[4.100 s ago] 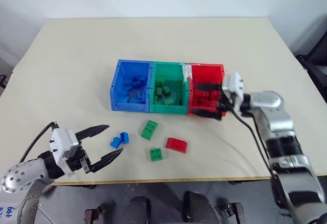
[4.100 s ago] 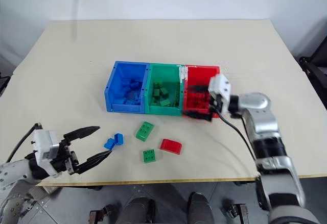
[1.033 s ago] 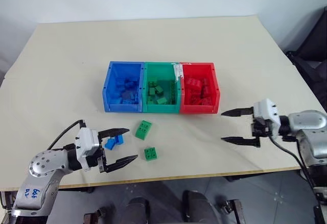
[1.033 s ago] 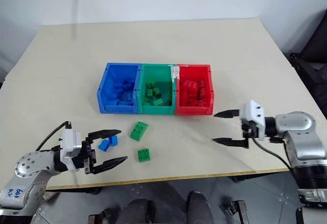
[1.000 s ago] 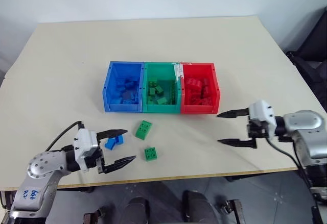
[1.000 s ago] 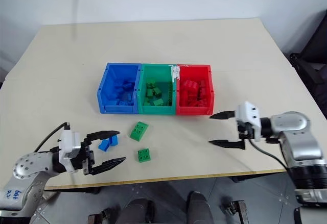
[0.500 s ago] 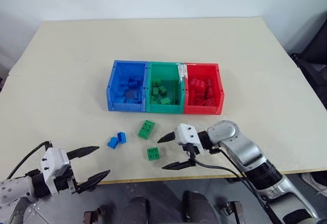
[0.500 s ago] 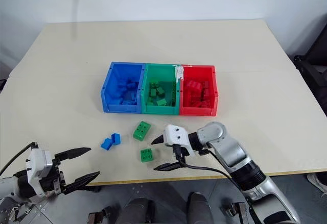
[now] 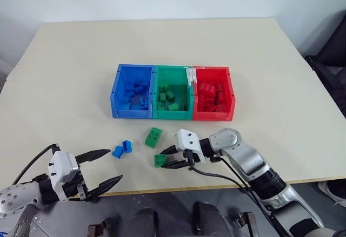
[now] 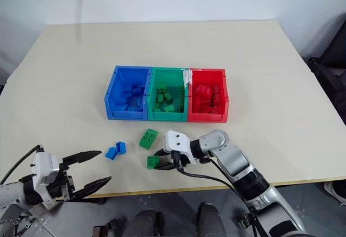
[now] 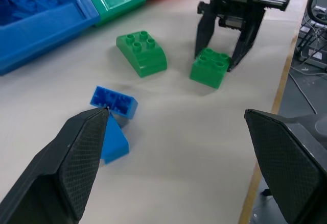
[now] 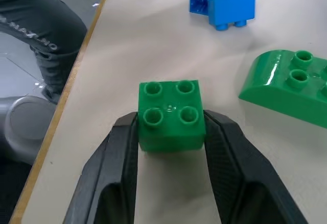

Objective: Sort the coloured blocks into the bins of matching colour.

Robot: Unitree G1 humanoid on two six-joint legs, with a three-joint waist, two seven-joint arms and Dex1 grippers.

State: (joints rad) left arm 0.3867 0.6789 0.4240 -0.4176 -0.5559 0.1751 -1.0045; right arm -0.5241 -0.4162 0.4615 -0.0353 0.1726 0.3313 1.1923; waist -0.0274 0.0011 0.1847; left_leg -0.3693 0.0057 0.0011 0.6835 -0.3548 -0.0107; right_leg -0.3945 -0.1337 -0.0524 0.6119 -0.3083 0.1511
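Observation:
My right gripper (image 9: 164, 160) is shut on a small square green block (image 12: 171, 114) that rests on the table near its front edge; the fingers (image 12: 219, 147) press on its two sides. A longer curved green block (image 9: 153, 137) lies just beyond it. Two small blue blocks (image 9: 123, 148) lie touching each other to its left. My left gripper (image 9: 115, 164) is open and holds nothing. It hovers at the front left edge, short of the blue blocks (image 11: 113, 101). The joined bins stand at mid-table: blue (image 9: 130, 113), green (image 9: 172, 114) and red (image 9: 213, 115), each holding several blocks of its own colour.
The table's front edge (image 9: 216, 183) runs just on the near side of both grippers. A black cable (image 9: 216, 175) trails from my right wrist along that edge. A dark object (image 9: 327, 69) stands beyond the table's right side.
My right arm swung in from the right side of the table to the small square green block. Its jaws then shut on the block. My left gripper stayed open.

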